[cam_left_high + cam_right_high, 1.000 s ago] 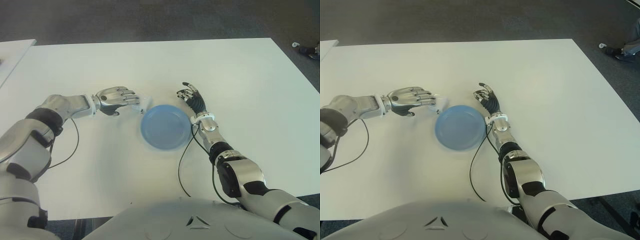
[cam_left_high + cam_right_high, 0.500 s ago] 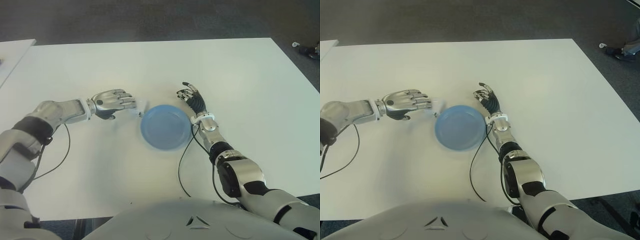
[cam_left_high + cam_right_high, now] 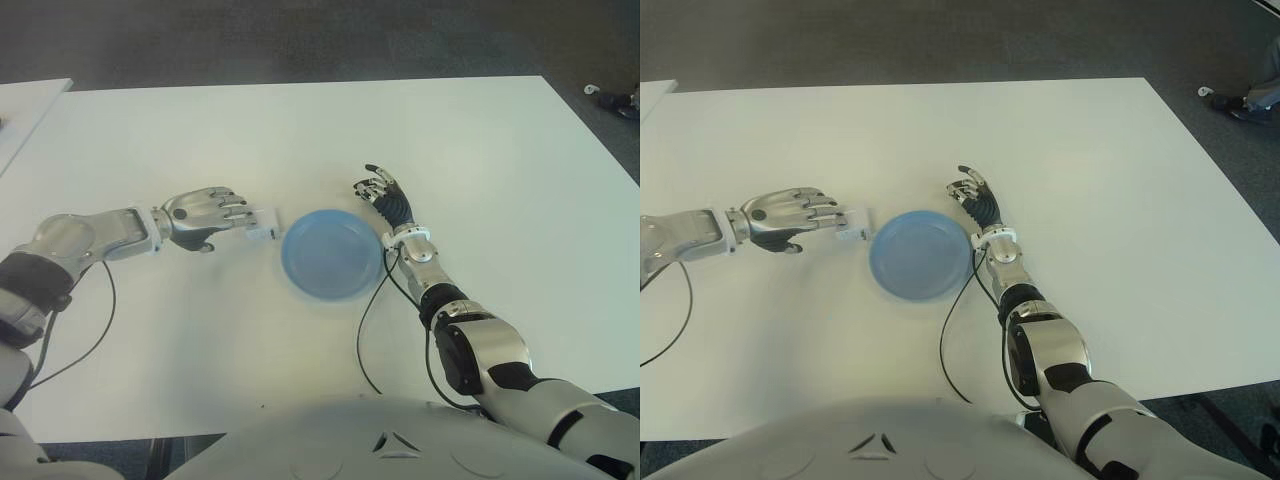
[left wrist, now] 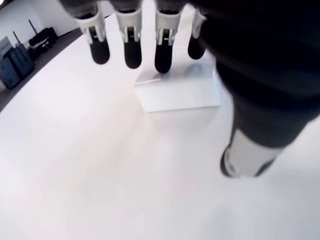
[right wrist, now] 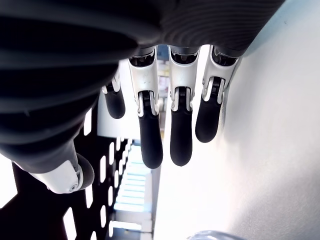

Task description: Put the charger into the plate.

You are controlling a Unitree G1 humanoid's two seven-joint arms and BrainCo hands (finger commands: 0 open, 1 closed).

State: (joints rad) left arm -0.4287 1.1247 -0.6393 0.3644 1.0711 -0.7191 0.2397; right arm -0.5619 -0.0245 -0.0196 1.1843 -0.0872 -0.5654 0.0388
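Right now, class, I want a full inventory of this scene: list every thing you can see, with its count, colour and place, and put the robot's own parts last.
table: one, white, fills most of the eye views.
plate: one, blue, near the table's middle, nothing in it.
charger: one, white, on the table just left of the plate, at the left hand's fingertips.
second table: one, white, at the far left edge.
floor: dark grey, beyond the table.
cables: thin, black, one trailing from the left forearm, two from the right.
left hand: one, silver and black, left of the charger, fingers spread, holding nothing.
right hand: one, silver and black, by the plate's far right edge, fingers relaxed, holding nothing.
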